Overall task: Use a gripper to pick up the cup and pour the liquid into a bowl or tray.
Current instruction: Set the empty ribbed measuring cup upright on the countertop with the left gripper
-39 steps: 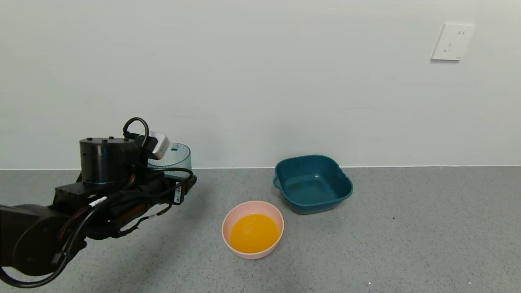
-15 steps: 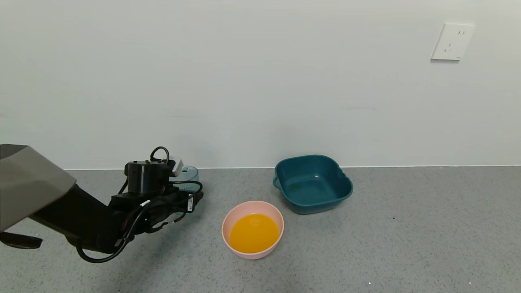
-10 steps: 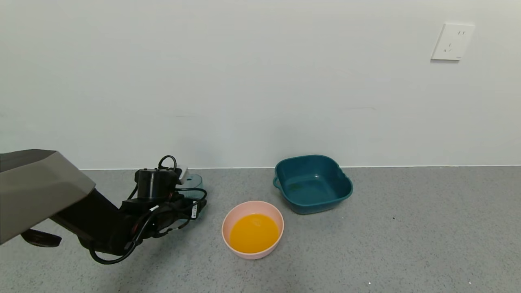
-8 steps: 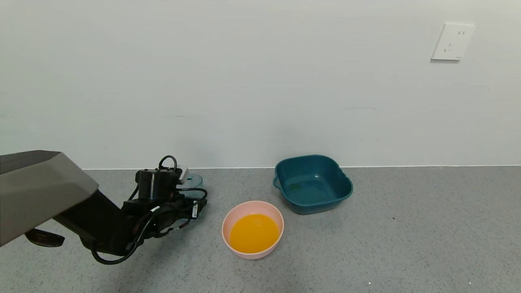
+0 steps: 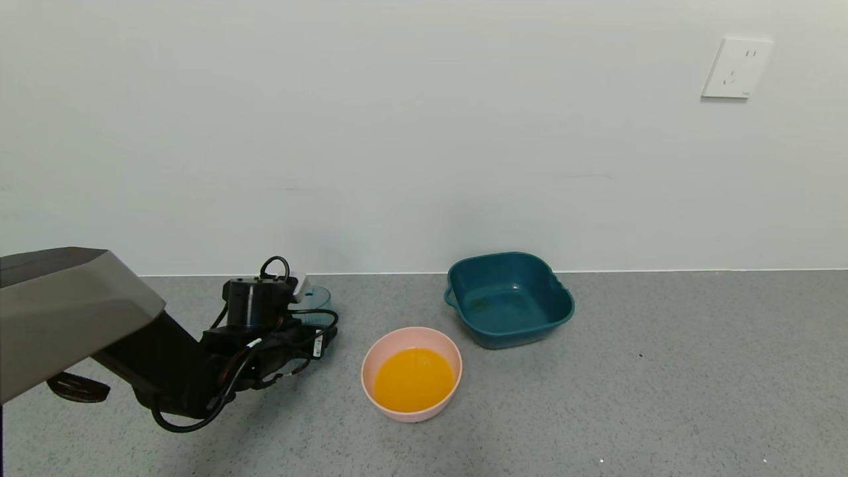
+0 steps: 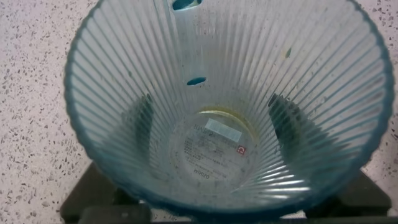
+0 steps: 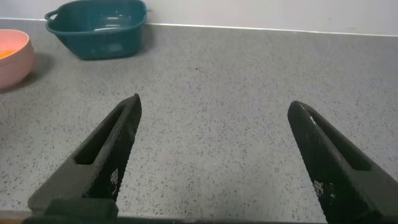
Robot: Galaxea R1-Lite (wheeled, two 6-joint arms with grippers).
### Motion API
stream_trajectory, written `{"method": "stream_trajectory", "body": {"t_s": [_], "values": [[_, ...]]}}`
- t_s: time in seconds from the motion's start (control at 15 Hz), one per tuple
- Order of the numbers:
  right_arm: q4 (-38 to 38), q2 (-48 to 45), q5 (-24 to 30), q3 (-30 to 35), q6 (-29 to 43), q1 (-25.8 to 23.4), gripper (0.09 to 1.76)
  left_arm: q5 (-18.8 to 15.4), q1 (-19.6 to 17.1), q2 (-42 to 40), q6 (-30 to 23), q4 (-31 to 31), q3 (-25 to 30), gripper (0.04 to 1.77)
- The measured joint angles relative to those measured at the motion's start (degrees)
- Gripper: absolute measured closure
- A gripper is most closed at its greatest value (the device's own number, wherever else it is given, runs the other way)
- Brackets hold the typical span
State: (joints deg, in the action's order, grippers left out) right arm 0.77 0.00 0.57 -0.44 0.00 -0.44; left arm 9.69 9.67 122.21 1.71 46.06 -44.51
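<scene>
The pale blue-green ribbed cup (image 5: pixel 318 296) stands upright at table level, left of the bowl. In the left wrist view the cup (image 6: pixel 224 93) is empty apart from a thin yellowish ring at its bottom. My left gripper (image 5: pixel 310 317) is opening around the cup; its dark fingers (image 6: pixel 144 118) show through the wall on both sides. The pink bowl (image 5: pixel 370 361) holds the orange liquid (image 5: pixel 413 379). My right gripper (image 7: pixel 214 106) is open and empty above bare table, away from the bowl (image 7: pixel 13 59).
The dark teal tray (image 5: pixel 560 293) with handles sits behind and to the right of the bowl, near the wall; it also shows in the right wrist view (image 7: pixel 96 28). The speckled grey tabletop (image 5: pixel 662 371) stretches to the right.
My left arm has lowered the empty cup from well above the table down to table level and reached farther out. Over the last half second it has barely moved.
</scene>
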Motion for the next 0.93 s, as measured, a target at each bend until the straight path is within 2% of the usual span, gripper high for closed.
{"method": "stream_trajectory", "body": {"t_s": [0.4, 0.93], "values": [[0.0, 0.0, 0.02, 0.0, 0.0, 0.0, 0.14, 0.11, 0.02, 0.22, -0.17, 0.11, -0.04, 0.26], [0.02, 0.0, 0.02, 0.0, 0.0, 0.0, 0.14, 0.63, 0.04, -1.07, -0.13, -0.02, 1.45, 0.15]]}}
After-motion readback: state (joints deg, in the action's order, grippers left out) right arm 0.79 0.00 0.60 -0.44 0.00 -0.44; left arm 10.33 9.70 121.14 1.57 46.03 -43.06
